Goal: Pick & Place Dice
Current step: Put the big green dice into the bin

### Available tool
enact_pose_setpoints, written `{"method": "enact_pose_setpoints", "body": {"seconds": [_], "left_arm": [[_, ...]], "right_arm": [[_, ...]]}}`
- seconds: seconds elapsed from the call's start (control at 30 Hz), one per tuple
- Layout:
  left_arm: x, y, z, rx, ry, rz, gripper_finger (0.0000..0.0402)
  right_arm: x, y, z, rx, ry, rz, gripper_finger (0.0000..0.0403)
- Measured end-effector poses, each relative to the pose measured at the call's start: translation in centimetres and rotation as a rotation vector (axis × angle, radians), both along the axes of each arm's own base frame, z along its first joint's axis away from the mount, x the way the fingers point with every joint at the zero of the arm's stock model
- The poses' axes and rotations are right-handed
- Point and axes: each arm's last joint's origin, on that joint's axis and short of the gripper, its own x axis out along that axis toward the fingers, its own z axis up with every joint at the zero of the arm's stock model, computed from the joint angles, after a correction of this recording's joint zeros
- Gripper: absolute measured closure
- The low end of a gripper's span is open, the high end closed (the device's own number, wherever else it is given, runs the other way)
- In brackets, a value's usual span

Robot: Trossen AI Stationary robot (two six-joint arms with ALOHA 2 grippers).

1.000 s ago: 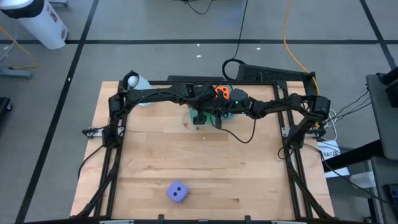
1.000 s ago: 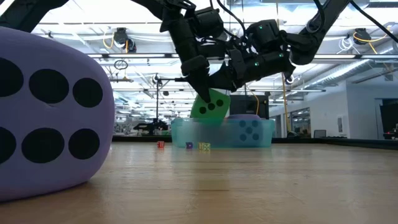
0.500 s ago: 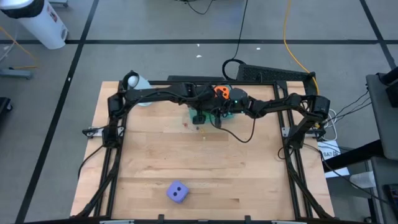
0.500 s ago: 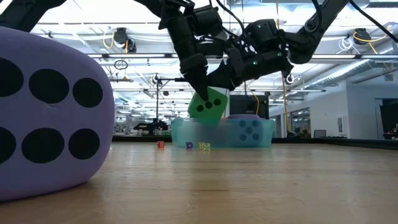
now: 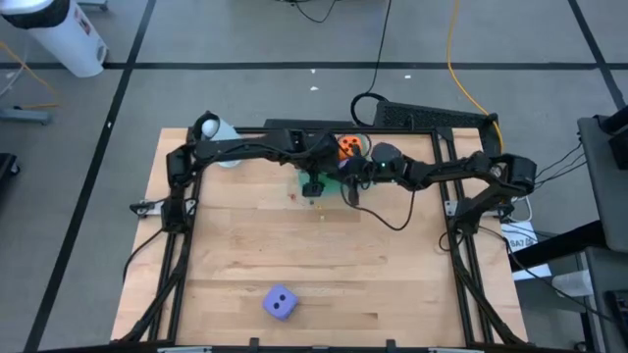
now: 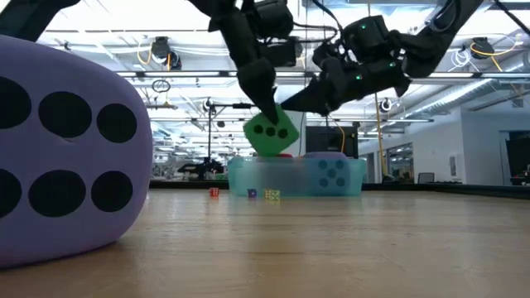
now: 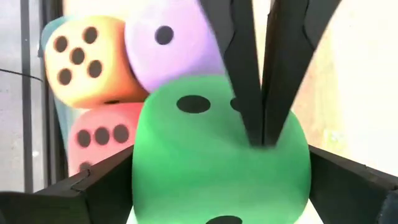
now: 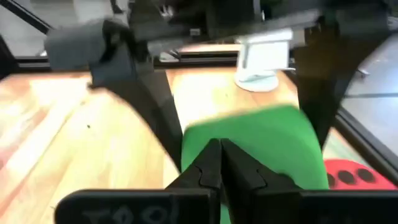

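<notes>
- From where I stand, one purple-blue die [image 5: 280, 302] sits alone on the wooden table [image 5: 245, 245], near its front edge and well apart from everything else. Not yet collected, I'd judge, so the job looks unfinished.
- The low view makes that same die loom huge at the left. The overhead view shows how far it really is from the translucent tray [image 6: 248, 175].
- The left gripper [image 6: 267, 108] holds the green die [image 6: 271, 134] up in the air over the tray's near wall, with its fingers fully open and the die stuck between them. I judge it is carrying the die in to drop it among the others.
- The left wrist view shows what the overhead cannot: the green die [image 7: 217, 155] stuck between the two dark side fingers, with an orange die [image 7: 84, 59], a red die [image 7: 99, 137] and a second purple-blue die [image 7: 171, 50] packed together beyond it, so four are at the tray.
- From above, the orange die [image 5: 347, 147] and a bit of the green one peek out between the arms.
- The right gripper [image 8: 219, 163] hovers just beside the green die, with its fingertips pinched together on nothing. The left wrist view shows them as a closed dark wedge against the die's face.
- I take it to be steadying or nudging the die, but whether it actually touches I cannot tell.
- The right wrist view adds a sliver of the red die [image 8: 348, 177] beside the green one.
</notes>
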Motion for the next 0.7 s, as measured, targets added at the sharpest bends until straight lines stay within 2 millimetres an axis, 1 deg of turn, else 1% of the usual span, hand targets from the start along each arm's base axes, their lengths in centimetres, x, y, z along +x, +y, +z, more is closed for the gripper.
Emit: {"method": "enact_pose_setpoints", "body": {"seconds": [0.07, 0.23, 0.43, 0.7], "left_arm": [[0.1, 0.1, 0.3, 0.004, -0.025, 0.001, 0.0002], [0.2, 0.2, 0.2, -0.004, -0.032, 0.004, 0.0002], [0.2, 0.2, 0.3, -0.009, -0.045, 0.001, 0.0002], [0.7, 0.1, 0.4, -0.035, -0.097, -0.046, 0.0002]], "right_arm": [[-0.2, 0.0, 0.4, -0.003, -0.005, -0.005, 0.0399], [-0.4, 0.4, 0.7, 0.006, -0.014, 0.014, 0.0399], [-0.6, 1.1, 2.2, -0.015, -0.057, 0.006, 0.0399], [-1.0, 1.1, 2.0, -0.022, -0.001, -0.006, 0.0399]]}}
